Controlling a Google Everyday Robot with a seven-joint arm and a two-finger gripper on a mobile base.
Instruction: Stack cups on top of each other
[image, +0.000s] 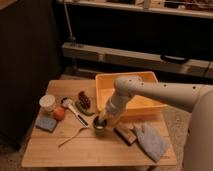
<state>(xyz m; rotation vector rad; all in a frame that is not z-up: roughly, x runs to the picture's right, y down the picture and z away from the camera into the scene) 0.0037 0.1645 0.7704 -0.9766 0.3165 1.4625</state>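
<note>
A dark shiny metal cup (99, 127) stands upright near the middle of the wooden table (90, 152). My gripper (103, 119) comes in from the right on its pale arm (150, 92) and is down at the cup's rim, hiding the rim's far side. A white cup (47, 102) stands at the table's left. A pale green piece (87, 111) shows under a dark red-brown cone-like object (84, 99); I cannot tell if it is the green cup.
A large yellow-orange tub (131, 84) stands behind the gripper. An orange ball (59, 114) and a blue sponge (46, 123) lie at the left, with a white scoop (74, 107) and a wooden utensil (75, 136). At the right lie a brown block (125, 134) and a blue-grey cloth (149, 140).
</note>
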